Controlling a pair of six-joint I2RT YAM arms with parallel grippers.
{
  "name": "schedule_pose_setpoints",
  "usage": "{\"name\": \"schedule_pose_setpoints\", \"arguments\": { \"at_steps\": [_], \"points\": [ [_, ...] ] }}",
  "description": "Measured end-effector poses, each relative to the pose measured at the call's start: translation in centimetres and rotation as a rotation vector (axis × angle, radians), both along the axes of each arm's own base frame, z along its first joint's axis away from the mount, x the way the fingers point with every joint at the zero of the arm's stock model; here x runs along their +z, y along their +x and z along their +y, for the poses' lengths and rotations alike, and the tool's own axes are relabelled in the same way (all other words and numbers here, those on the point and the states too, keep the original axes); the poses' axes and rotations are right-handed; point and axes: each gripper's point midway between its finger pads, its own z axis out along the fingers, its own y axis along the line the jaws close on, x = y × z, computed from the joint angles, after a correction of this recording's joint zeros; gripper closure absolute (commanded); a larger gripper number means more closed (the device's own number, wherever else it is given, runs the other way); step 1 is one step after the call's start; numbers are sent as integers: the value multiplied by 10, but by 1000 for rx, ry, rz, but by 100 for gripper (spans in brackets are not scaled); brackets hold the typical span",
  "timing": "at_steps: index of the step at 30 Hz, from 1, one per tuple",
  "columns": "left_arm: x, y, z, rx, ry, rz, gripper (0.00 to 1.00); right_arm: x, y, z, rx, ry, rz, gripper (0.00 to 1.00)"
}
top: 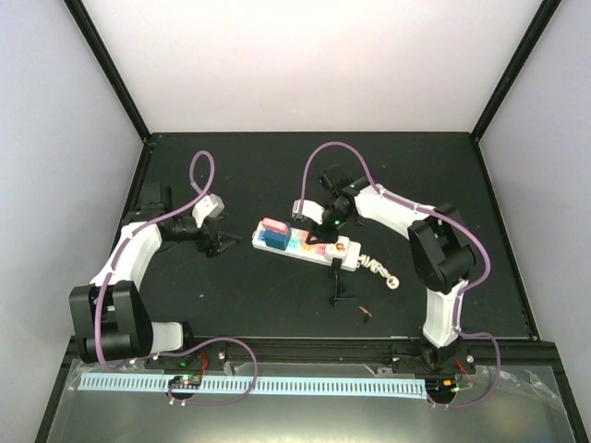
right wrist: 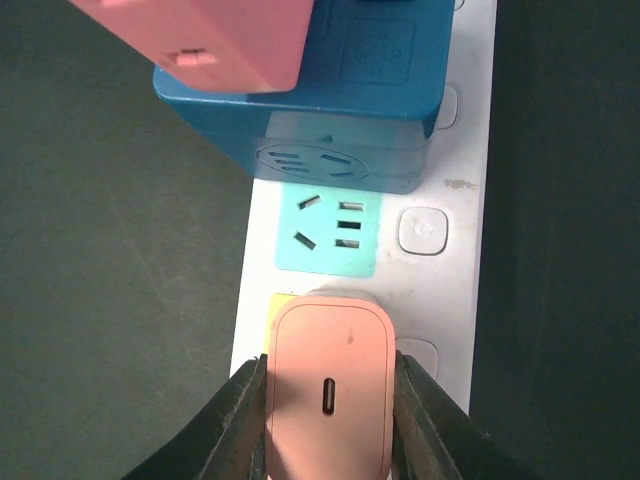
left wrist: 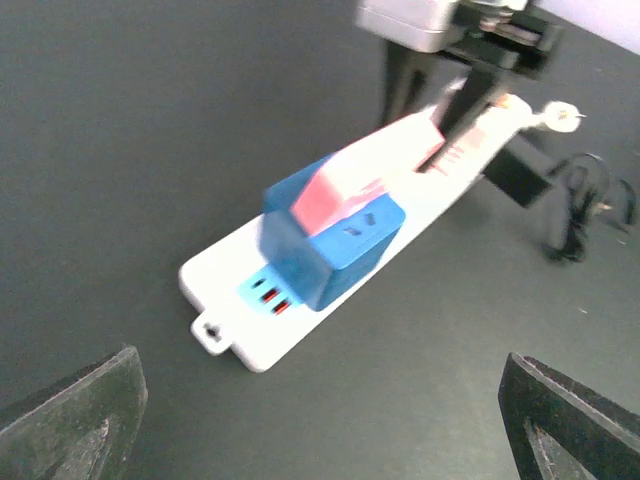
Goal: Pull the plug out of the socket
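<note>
While the right gripper [right wrist: 328, 425] clamps the pink plug [right wrist: 328, 350] by both sides, the plug stands on the socket [top: 319, 251]; the socket lies mid-table [top: 259, 305], well in from every edge. Left gripper [top: 219, 243] gapes wide near the blue adapter [left wrist: 330, 240] end, not touching.

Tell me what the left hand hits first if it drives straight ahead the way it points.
Probably the near end of the socket, before the blue adapter block seated on it. The open left hand faces that end with nothing between, though depth is hard to judge.
</note>
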Motion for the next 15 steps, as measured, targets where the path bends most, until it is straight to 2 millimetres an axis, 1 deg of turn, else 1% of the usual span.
{"name": "schedule_pose_setpoints", "arguments": {
  "at_steps": [4, 7, 9, 10, 12, 14, 15],
  "points": [
    [-1, -29, -15, -154, -18, -28, 5, 0, -10, 10, 95, 16, -9, 82],
    [0, -41, -23, -220, -27, -48, 7, 0, -19, 13, 159, 19, -20, 83],
    [0, -46, -27, -253, -23, -60, 8, 0, -20, 13, 185, 19, -33, 81],
    [0, -47, -29, -268, -19, -68, 8, 0, -21, 14, 197, 20, -39, 77],
    [-1, -50, -34, -293, -11, -77, 8, -1, -21, 14, 213, 22, -50, 57],
    [-2, -52, -39, -317, 1, -85, 8, 0, -21, 14, 223, 28, -57, 35],
    [-3, -53, -41, -327, 7, -88, 9, 0, -21, 16, 225, 36, -60, 29]
  ]
}}
